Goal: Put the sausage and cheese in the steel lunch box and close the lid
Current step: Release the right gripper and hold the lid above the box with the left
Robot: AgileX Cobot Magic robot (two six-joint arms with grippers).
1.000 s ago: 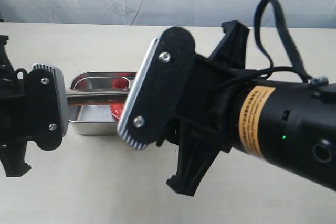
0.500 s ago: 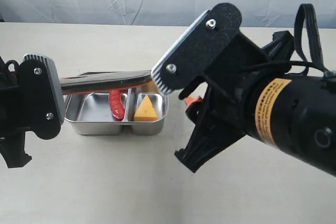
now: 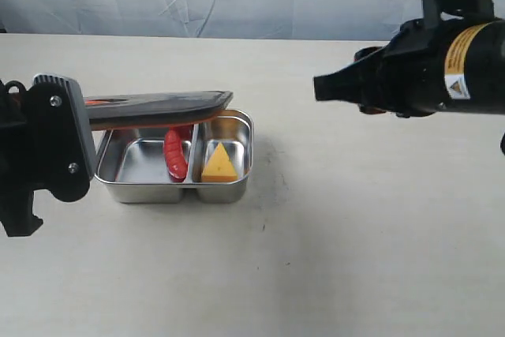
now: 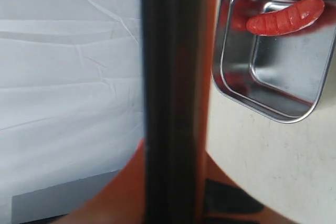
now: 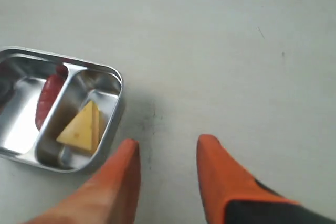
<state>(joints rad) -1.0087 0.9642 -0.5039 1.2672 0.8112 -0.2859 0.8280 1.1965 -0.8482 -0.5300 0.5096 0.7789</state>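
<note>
Currently: lid [image 3: 158, 105], long axis nine-to-three o'clock, clamped in left pincer [image 3: 75, 128], above twelve-o'clock rim of lunch box [image 3: 170, 192]. Sausage [image 3: 174, 157], cheese [image 3: 219, 165] inside. Right pincer [image 5: 167, 156] apart, empty, farther off.

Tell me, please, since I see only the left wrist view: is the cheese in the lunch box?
Observer: Yes, the cheese lies in the steel lunch box, across the divider from the sausage.
Operator: What is the other arm doing?
Observer: The right gripper is open and empty, over bare table beside the box.
Operator: Is the box closed?
Observer: No, the lid hangs above the box, whose cheese end shows beyond it.
</note>
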